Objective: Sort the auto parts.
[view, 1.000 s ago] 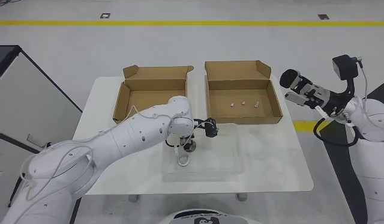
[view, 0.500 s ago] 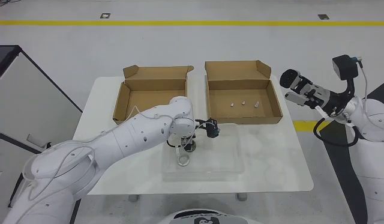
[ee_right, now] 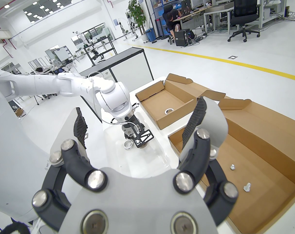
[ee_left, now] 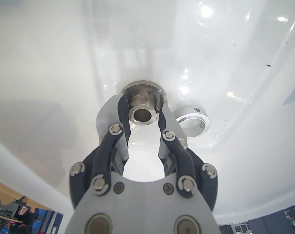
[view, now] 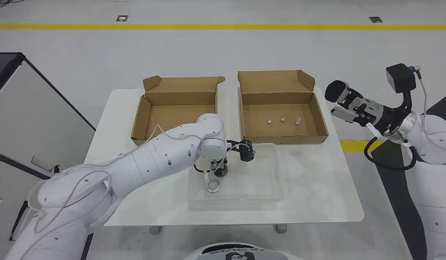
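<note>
My left gripper [ee_left: 142,105] is down inside the clear plastic tray [view: 259,185], closing on the neck of a steel flanged bushing [ee_left: 142,115]. Black pads [ee_left: 123,113] stand on both sides of it. A silver ring collar [ee_left: 193,122] lies on the tray floor just beside it, also seen in the top view as the ring collar [view: 212,186] near the left gripper [view: 219,169]. My right gripper [ee_right: 140,107] is open and holds nothing. It hangs in the air past the right cardboard box, where the top view has the right gripper [view: 338,101].
Two open cardboard boxes stand behind the tray. The left box [view: 174,113] holds a white ring [ee_right: 169,110]. The right box [view: 306,124] holds three small bolts [view: 282,120]. The tray's raised rim surrounds the left gripper. The white table [view: 320,183] has free room at the right.
The left arm has shifted only slightly while its gripper stays at the same spot in the tray. The ring collar and the right arm have not moved.
</note>
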